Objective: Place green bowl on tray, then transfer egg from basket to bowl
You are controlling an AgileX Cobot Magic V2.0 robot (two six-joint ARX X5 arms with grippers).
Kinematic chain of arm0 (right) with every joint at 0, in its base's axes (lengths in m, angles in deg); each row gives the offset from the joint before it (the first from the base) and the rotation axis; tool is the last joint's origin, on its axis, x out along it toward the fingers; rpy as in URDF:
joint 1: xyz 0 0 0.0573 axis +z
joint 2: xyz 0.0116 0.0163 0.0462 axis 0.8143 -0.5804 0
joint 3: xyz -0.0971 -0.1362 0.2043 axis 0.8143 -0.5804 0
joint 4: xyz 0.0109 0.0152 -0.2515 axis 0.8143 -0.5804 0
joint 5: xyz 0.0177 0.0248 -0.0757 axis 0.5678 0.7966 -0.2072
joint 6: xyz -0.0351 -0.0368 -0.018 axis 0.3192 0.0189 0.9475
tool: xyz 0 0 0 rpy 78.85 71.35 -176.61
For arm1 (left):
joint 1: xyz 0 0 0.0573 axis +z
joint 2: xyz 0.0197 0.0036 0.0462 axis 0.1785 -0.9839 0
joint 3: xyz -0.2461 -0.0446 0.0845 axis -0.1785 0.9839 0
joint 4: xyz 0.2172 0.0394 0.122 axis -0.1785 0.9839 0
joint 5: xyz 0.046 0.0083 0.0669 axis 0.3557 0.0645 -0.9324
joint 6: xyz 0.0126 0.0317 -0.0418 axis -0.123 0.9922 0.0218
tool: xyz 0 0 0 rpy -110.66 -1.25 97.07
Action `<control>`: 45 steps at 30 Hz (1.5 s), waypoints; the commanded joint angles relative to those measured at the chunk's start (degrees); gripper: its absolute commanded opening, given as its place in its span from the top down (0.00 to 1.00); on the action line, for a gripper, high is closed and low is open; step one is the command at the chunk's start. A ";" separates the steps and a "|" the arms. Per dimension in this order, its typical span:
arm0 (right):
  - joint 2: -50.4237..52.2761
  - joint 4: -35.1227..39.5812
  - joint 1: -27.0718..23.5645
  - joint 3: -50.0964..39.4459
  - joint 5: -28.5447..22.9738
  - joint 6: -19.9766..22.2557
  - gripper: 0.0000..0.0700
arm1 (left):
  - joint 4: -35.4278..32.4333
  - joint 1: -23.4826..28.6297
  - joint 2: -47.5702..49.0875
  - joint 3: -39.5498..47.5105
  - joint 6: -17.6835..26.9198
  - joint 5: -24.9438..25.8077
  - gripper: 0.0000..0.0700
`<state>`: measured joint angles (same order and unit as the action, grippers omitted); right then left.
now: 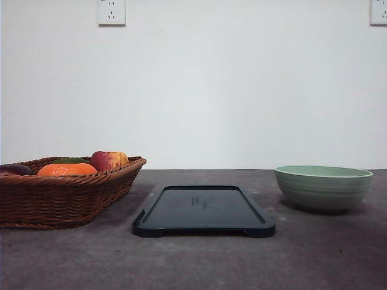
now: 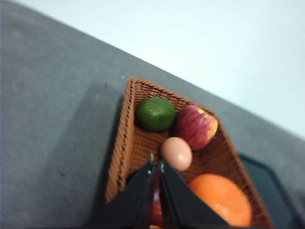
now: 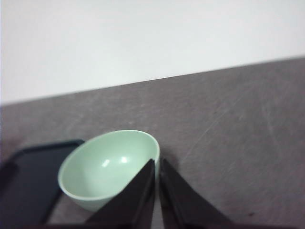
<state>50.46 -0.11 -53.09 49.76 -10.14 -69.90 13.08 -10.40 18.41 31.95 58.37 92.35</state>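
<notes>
The pale green bowl (image 1: 323, 186) stands on the grey table to the right of the dark tray (image 1: 204, 210), which lies flat and bare in the middle. The wicker basket (image 1: 60, 190) sits at the left. In the left wrist view the brownish-pink egg (image 2: 176, 153) lies in the basket (image 2: 125, 138), just ahead of my left gripper (image 2: 156, 163), whose fingers are shut with nothing between them. In the right wrist view my right gripper (image 3: 157, 163) hovers shut in front of the green bowl (image 3: 107, 167), with the tray (image 3: 28, 176) beside it.
The basket also holds a red-yellow apple (image 2: 196, 126), a green lime (image 2: 155, 114) and an orange (image 2: 221, 199). A white wall with two power sockets (image 1: 111, 11) rises behind the table's far edge.
</notes>
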 commanded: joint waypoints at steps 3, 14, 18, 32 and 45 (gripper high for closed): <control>0.02 0.63 -0.07 -0.20 -0.22 -13.05 0.99 | -0.68 0.11 0.06 1.07 -14.70 0.79 0.99; 0.02 4.31 -0.07 -0.20 2.05 -5.38 0.99 | -2.58 0.11 0.06 0.91 -1.74 0.85 0.99; 0.02 8.70 -0.07 -0.20 1.66 -1.54 0.99 | -2.86 0.11 0.04 0.03 3.58 0.76 0.99; 0.00 13.76 -0.07 -0.03 0.32 -1.54 0.99 | -14.76 0.11 -0.04 -1.29 6.58 -1.86 0.99; -6.67 10.93 -0.07 9.01 0.33 0.84 0.99 | -9.00 0.11 -7.98 -12.09 13.00 -1.88 0.99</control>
<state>44.37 10.76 -53.09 57.91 -9.88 -69.89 3.98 -10.40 11.02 21.06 70.09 90.74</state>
